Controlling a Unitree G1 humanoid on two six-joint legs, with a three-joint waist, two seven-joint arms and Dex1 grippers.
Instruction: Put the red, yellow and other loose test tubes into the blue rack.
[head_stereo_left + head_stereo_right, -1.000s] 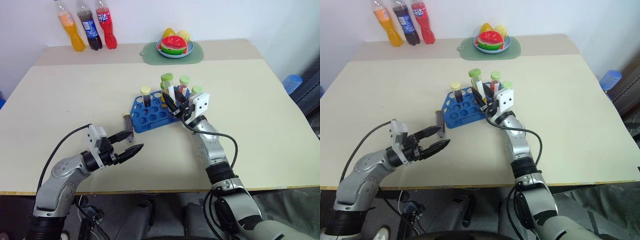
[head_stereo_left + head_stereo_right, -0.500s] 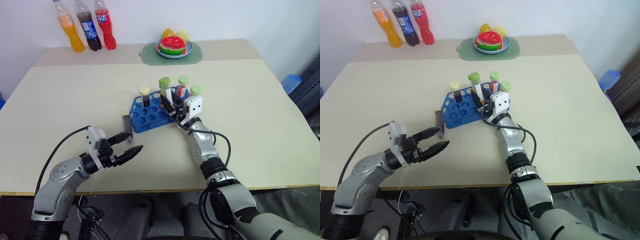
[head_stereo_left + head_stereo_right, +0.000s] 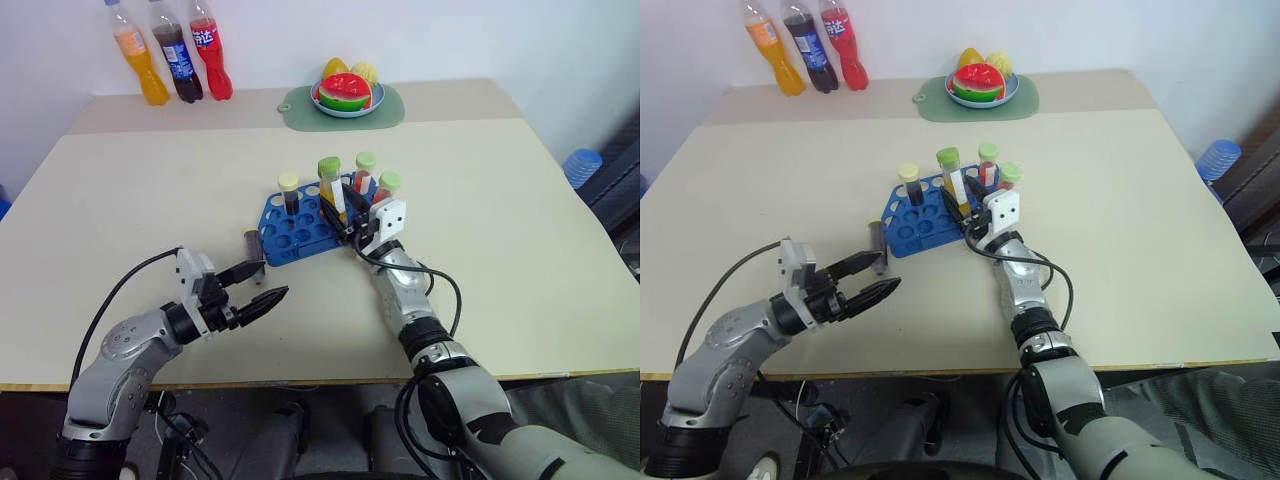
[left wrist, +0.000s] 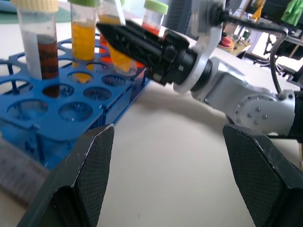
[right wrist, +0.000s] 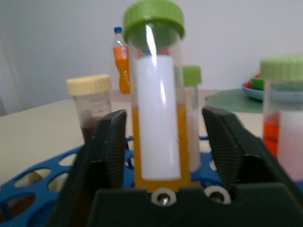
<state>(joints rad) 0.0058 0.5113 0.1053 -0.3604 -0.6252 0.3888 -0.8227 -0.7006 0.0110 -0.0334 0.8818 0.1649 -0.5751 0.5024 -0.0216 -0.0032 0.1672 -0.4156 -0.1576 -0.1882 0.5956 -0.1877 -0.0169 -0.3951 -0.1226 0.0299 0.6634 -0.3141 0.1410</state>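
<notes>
Yellow test tube [image 5: 154, 118] stands upright in the blue rack [image 3: 290, 232], between the right hand's [image 3: 357, 222] parted fingers without touching them, while the left hand [image 3: 262, 285] waits spread, near the dark tube [image 3: 254, 244] lying flat on the bench [image 3: 500, 220].

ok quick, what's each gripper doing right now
Left gripper: open, empty, hovering over the table.
Right gripper: open, fingers either side of the yellow tube standing in the blue rack, not clamping it.
</notes>
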